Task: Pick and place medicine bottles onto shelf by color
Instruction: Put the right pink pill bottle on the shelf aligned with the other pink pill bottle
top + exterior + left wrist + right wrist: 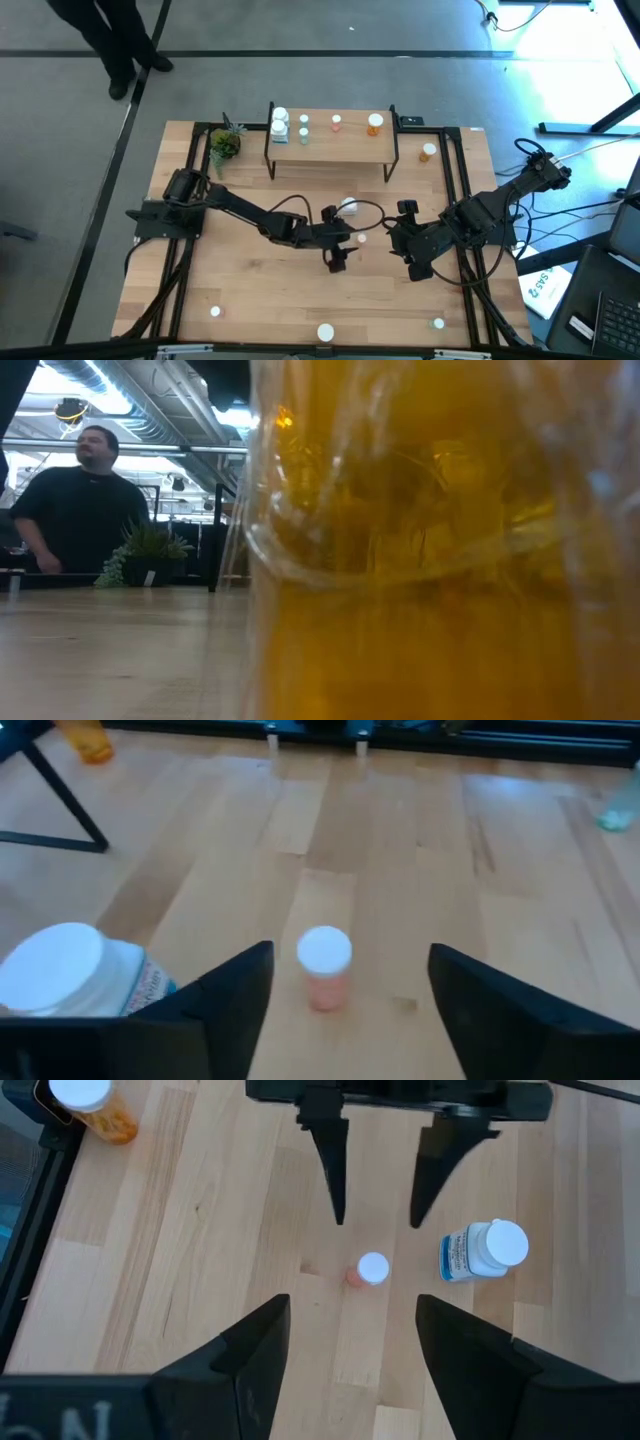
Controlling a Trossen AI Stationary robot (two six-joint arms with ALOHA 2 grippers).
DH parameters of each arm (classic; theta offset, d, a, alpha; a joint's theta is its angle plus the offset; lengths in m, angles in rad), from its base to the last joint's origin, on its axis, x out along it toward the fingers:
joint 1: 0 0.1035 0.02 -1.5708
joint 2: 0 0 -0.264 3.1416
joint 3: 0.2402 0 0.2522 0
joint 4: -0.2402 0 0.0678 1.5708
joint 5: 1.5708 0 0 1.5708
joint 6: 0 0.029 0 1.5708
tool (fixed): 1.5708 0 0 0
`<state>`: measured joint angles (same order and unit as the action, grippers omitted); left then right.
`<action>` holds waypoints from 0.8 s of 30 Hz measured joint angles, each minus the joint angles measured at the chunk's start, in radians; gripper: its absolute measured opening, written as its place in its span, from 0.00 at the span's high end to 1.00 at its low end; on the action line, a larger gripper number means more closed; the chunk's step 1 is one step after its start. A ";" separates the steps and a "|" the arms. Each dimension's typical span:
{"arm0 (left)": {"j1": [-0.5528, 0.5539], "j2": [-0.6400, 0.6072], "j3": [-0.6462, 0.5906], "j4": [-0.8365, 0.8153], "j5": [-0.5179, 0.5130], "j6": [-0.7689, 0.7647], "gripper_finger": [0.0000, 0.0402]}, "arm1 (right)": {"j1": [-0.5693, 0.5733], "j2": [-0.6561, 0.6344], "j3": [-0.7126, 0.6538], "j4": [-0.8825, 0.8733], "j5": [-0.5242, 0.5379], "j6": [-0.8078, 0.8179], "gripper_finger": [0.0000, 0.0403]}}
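Seen from above, we find a small pink bottle (361, 239) standing upright on the wooden table (250, 290), white cap up, its long axis vertical, between the two grippers near the table's middle. The left gripper (338, 256) reaches in from the left arm; in its wrist view the pink bottle (324, 967) stands just ahead of the two dark fingers (236, 998), centred on the gap between them but untouched. We see those fingers spread wide, holding nothing.

The right gripper (412, 262) faces the bottle from the other side. Its wrist view shows the pink bottle (367, 1270) between its own parted fingers (252, 1355) and the left gripper (377, 1205) opposite; it grips nothing either.

Just beside the pink one, a larger white bottle (484, 1250) with a blue-printed label stands upright, its long axis vertical, cap up.

At the table's far edge the shelf (331, 145) carries two white bottles (279, 126), two pale green bottles (304, 128), a second pink bottle (336, 122) and an orange bottle (374, 122), all upright. Another orange bottle (428, 152) stands on the table beside the shelf. A potted plant (225, 144) sits at the shelf's other end. A person (80, 500) stands beyond the table.
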<state>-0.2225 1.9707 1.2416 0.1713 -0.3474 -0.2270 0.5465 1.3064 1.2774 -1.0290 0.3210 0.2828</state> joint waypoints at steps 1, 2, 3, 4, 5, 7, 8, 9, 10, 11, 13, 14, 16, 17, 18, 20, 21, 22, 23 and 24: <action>0.003 0.011 0.002 0.010 0.000 0.000 0.32 | 0.000 0.000 0.000 0.000 0.000 0.001 0.45; 0.005 0.018 0.002 0.004 0.002 0.001 0.30 | 0.000 0.000 0.000 0.001 0.000 0.001 0.45; 0.007 0.025 -0.001 -0.006 0.002 0.001 0.29 | 0.000 0.000 0.000 0.001 0.000 0.000 0.45; 0.009 0.035 -0.001 0.007 0.001 0.001 0.27 | 0.000 0.000 0.000 0.001 0.000 -0.001 0.45; 0.010 0.047 0.000 0.032 0.002 0.000 0.26 | 0.000 0.000 0.000 0.001 0.000 0.000 0.45; 0.011 0.052 -0.001 0.041 0.000 0.003 0.25 | 0.000 0.001 0.000 0.005 0.000 0.001 0.45; 0.013 0.052 -0.001 0.051 -0.001 0.008 0.25 | 0.000 0.001 0.000 0.009 0.000 0.000 0.45; 0.015 0.053 0.000 0.062 -0.001 0.014 0.25 | 0.000 0.001 0.000 0.011 0.000 -0.001 0.45; 0.017 0.060 0.002 0.076 -0.002 0.024 0.25 | 0.000 0.001 0.000 0.011 0.000 0.000 0.45; 0.018 0.066 0.002 0.086 -0.002 0.032 0.25 | 0.000 0.001 0.000 0.012 0.000 0.001 0.45; 0.018 0.071 -0.001 0.083 -0.004 0.048 0.25 | 0.000 0.001 0.000 0.018 0.000 0.000 0.45; 0.018 0.074 -0.001 0.095 -0.006 0.051 0.25 | 0.000 0.001 0.000 0.021 0.000 0.000 0.45; 0.020 0.095 0.004 0.134 -0.009 0.054 0.25 | 0.000 0.001 0.000 0.020 0.000 0.001 0.45; 0.019 0.100 0.000 0.123 -0.011 0.054 0.25 | 0.000 0.001 0.000 0.020 0.000 0.001 0.45; 0.019 0.110 -0.002 0.124 -0.011 0.054 0.25 | 0.000 0.001 0.000 0.021 0.000 0.001 0.45; 0.021 0.131 -0.001 0.165 -0.012 0.054 0.25 | 0.000 0.001 0.000 0.024 0.000 0.000 0.45; 0.021 0.135 0.000 0.170 -0.013 0.054 0.25 | 0.000 0.001 0.000 0.025 0.000 0.001 0.45; 0.022 0.135 -0.001 0.170 -0.013 0.054 0.25 | 0.000 0.001 0.000 0.025 0.000 0.001 0.45; 0.022 0.134 -0.001 0.173 -0.013 0.054 0.25 | 0.000 0.001 0.000 0.025 0.000 0.001 0.45; 0.022 0.134 -0.001 0.176 -0.014 0.054 0.25 | 0.000 0.001 0.000 0.025 0.000 -0.001 0.45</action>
<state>-0.2008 2.1048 1.2411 0.3474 -0.3619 -0.1726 0.5461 1.3071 1.2770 -1.0039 0.3207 0.2821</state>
